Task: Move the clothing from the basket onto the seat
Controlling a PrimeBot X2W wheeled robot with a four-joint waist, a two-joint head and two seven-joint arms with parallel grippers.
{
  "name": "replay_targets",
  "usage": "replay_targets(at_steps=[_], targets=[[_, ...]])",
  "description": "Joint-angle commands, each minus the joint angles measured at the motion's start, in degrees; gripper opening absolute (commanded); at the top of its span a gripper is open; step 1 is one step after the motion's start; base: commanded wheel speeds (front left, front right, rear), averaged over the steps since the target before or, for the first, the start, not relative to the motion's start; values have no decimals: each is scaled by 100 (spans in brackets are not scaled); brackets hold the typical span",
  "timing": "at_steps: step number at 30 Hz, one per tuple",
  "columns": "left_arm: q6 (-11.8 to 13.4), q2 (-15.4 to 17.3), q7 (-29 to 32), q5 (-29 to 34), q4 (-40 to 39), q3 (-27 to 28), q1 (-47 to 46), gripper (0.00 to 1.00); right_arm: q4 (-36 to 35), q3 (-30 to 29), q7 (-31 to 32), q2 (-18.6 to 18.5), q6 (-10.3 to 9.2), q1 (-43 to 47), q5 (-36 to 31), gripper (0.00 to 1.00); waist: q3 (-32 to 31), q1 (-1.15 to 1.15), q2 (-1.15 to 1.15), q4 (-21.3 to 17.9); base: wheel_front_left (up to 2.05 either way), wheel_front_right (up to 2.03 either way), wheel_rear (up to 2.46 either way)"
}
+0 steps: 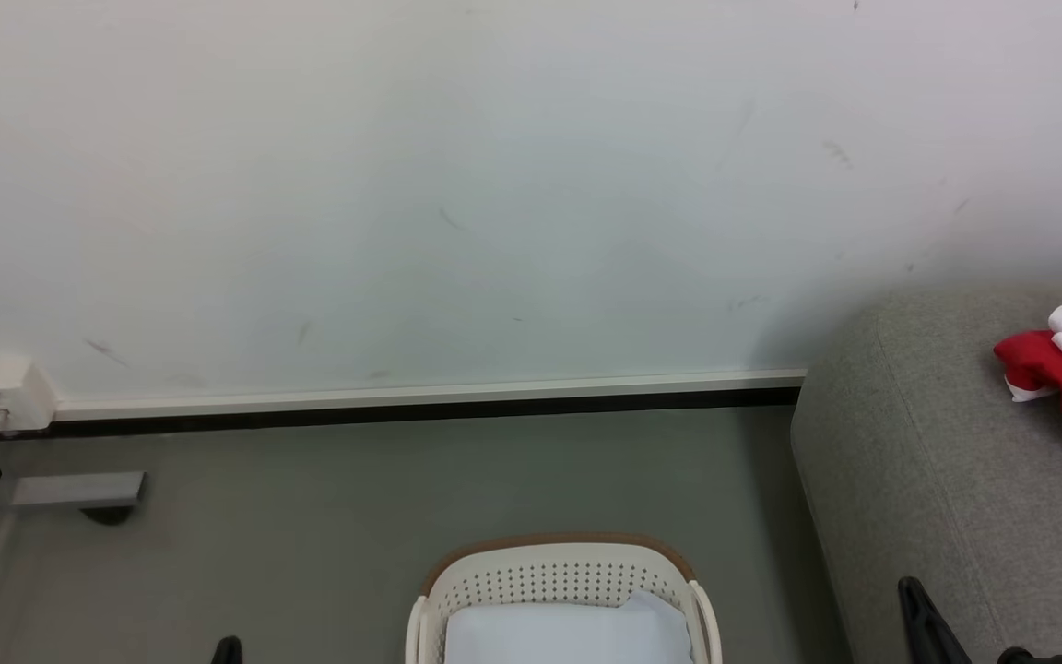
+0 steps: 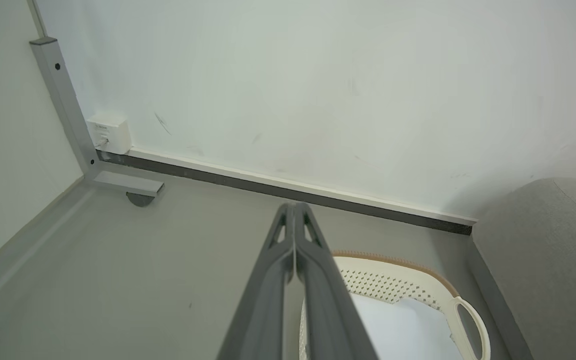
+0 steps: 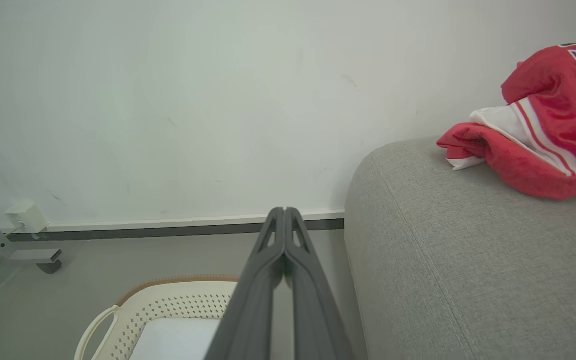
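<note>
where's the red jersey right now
The red jersey lies crumpled on the grey seat, at the right edge of the head view, right of the basket.

You face a pale, scuffed wall meeting a grey floor along a white-and-black skirting strip. At the left, a small white box, perhaps a socket, sits beside a grey metal frame.

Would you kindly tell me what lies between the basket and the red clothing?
In the head view, a strip of bare floor and the seat's bare grey upholstery lie between the basket and the clothing.
</note>
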Motion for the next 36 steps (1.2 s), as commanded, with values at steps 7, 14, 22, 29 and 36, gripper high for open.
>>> replay_targets(at_steps=[7, 14, 22, 29, 36], targets=[[-72, 32, 232, -1010, -80, 59, -238, 0, -128, -102, 234, -45, -1, -165, 1005, 0, 14, 0, 0, 19, 0, 0, 0], [-114, 37, 375, -1616, -92, 65, -327, 0, -153, -159, 387, -55, -2, -228, 1609, 0, 25, 0, 0, 32, 0, 0, 0], [-165, 43, 559, -2358, -90, 86, -449, 0, -184, -229, 577, -65, -3, -303, 2348, 0, 39, 0, 0, 50, 0, 0, 0], [-210, 48, 716, -2949, -83, 106, -551, 0, -210, -289, 733, -72, -4, -366, 2944, 0, 51, 0, 0, 65, 0, 0, 0], [-250, 53, 859, -3508, -75, 127, -647, 0, -233, -345, 875, -78, -4, -413, 3494, 0, 64, 0, 0, 81, 0, 0, 0]])
